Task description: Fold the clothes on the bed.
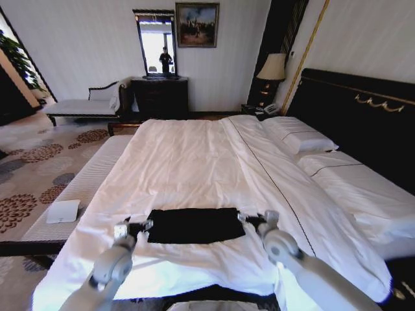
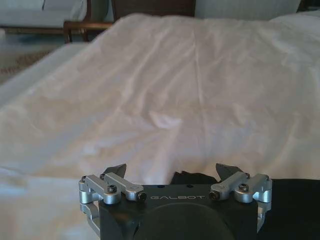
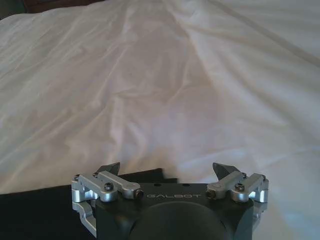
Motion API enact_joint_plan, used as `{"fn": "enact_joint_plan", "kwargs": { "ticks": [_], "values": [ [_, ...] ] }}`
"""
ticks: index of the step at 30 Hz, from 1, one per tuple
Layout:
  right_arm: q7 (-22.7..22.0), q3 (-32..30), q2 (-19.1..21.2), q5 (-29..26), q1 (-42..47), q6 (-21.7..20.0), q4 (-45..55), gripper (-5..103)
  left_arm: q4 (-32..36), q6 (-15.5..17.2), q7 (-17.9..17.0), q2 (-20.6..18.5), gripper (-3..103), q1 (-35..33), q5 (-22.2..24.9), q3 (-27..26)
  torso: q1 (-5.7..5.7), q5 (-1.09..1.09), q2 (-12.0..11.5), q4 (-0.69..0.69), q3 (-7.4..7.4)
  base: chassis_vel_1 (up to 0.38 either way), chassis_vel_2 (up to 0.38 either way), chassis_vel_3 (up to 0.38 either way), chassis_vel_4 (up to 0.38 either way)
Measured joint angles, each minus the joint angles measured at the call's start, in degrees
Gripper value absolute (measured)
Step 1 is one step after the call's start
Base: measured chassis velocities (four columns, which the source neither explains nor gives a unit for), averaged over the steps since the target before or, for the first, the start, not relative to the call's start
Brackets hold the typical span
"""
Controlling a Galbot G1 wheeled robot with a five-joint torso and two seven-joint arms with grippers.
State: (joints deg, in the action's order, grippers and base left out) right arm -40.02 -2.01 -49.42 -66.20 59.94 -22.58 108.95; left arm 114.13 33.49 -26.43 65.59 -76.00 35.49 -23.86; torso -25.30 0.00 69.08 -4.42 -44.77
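The bed point(image 1: 194, 162) takes up most of the scene, spread with a white duvet point(image 1: 188, 155) and carrying pillows point(image 1: 305, 139) on its far right against the black headboard point(image 1: 363, 110). On the near end of the duvet, about the middle of its width, lies the black T-shirt point(image 1: 194, 225), already a flat dark rectangle lying crosswise; no lettering shows on it from here. The left gripper point(image 1: 139, 226) sits at the shirt's left edge and the right gripper point(image 1: 251, 219) at its right edge. In each wrist view the fingers stand spread wide with nothing between them: the left gripper point(image 2: 171, 172) has a fold of the black T-shirt point(image 2: 192, 178) just beyond its body, and the right gripper point(image 3: 166, 170) sits over the black T-shirt point(image 3: 140, 176) corner. The cloth looks light, limp and apt to slide on the smooth duvet, so I judge the best hold to be a pinch at the outer corners, taking shirt only and not the bedding beneath. The only readable writing is "GALBOT" on each gripper body.
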Motion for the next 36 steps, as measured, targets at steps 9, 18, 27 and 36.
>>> {"fn": "enact_joint_plan", "kwargs": {
  "ticks": [9, 18, 27, 36],
  "values": [
    [1.1, 3.9, -1.7, 1.8, 1.0, -0.7, -4.1, 100, -4.0, -2.2, 0.7, 0.6, 100, -4.9, -5.4, 2.9, 0.01, -0.01, 0.0, 0.01, 0.01, 0.000, 0.000, 0.000, 0.000],
    [-2.2, 0.1, 4.3, 4.2, 9.4, -0.9, 2.2, 100, 0.2, -2.5, 0.8, -4.6, 100, -11.5, -6.0, -1.7, 0.04, -0.01, 0.0, -0.01, 0.02, 0.000, 0.000, 0.000, 0.000],
    [-7.9, -6.9, 2.2, -6.4, 13.4, 4.6, 9.9, 100, 7.1, -9.7, 3.6, -2.9, 100, -7.1, 16.6, -14.2, 0.02, 0.00, 0.0, -0.01, 0.02, 0.000, 0.000, 0.000, 0.000],
    [-9.9, -6.3, -4.8, -11.6, 18.1, 9.8, 13.5, 100, 12.9, -12.6, 7.5, -0.8, 100, -6.9, 22.2, -22.7, 0.03, 0.01, 0.0, -0.01, 0.02, 0.000, 0.000, 0.000, 0.000]
  ]
}}
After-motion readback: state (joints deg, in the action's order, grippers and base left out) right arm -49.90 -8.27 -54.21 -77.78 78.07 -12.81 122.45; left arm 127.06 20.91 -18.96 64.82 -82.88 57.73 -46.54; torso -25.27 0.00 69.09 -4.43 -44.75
